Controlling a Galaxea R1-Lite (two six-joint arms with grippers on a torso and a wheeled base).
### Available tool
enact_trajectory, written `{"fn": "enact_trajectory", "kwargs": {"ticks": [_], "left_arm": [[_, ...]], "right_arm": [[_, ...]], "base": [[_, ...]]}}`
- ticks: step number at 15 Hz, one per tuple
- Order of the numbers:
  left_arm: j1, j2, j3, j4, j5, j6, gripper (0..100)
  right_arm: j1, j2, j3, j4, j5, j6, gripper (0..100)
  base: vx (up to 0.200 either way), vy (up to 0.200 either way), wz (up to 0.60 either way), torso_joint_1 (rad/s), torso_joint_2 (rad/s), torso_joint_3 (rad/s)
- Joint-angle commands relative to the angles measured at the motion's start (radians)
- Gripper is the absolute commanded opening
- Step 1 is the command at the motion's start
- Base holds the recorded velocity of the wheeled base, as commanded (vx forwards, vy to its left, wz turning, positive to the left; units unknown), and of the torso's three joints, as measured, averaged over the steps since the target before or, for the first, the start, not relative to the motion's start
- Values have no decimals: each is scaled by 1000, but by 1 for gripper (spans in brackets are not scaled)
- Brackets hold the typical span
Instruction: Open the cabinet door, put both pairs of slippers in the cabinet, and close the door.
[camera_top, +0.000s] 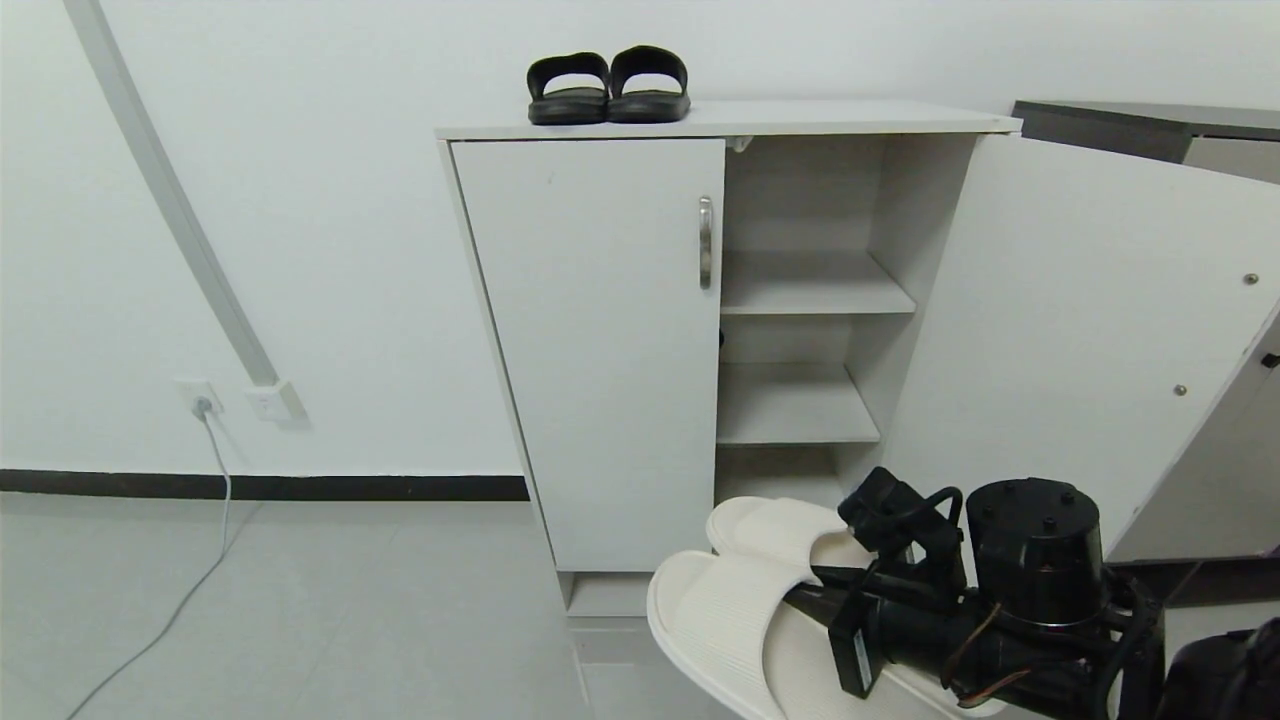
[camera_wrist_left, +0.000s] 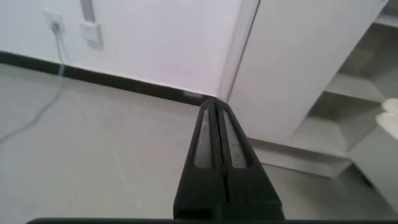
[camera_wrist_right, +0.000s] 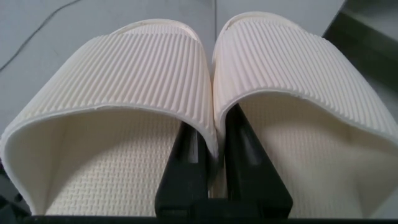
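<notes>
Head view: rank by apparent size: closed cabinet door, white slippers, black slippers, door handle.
1. closed cabinet door
2. white slippers
3. black slippers
4. door handle
The white slippers sit far nearer the camera, so their lead over the black slippers is apparent only.

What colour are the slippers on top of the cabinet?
Black. The slippers show best in the head view.

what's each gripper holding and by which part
Right gripper: the pair of cream ribbed slippers, jaws clamping the two adjoining inner strap edges together. Left gripper: nothing, jaws shut.
</notes>
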Motion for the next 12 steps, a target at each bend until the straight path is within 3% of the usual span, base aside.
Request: {"fn": "enact_trajectory", "kwargs": {"ticks": [1, 2, 3, 4, 5, 12], "left_arm": [[-11, -84, 96, -82, 14, 16, 0], [-18, -102, 109, -105, 5, 13, 0], [-34, -131, 115, -84, -26, 30, 0], [-34, -131, 113, -75, -110, 56, 0], [-34, -130, 112, -75, -141, 55, 0], [-36, -131, 112, -75, -133, 44, 0]], "right_arm": [[-1, 17, -11, -1, -21, 0, 0], [-1, 27, -18, -1, -46, 0, 0], [-1, 40, -35, -2, -63, 2, 0], [-1, 59, -55, -16, -90, 6, 0], [2, 85, -86, -25, -144, 32, 0], [80, 355, -448, -24, -716, 92, 0]], "base": [[0, 0, 0, 0, 0, 0], [0, 0, 0, 0, 0, 0], [0, 0, 0, 0, 0, 0], [0, 0, 0, 0, 0, 0], [0, 0, 0, 0, 0, 0], [0, 0, 0, 0, 0, 0]]}}
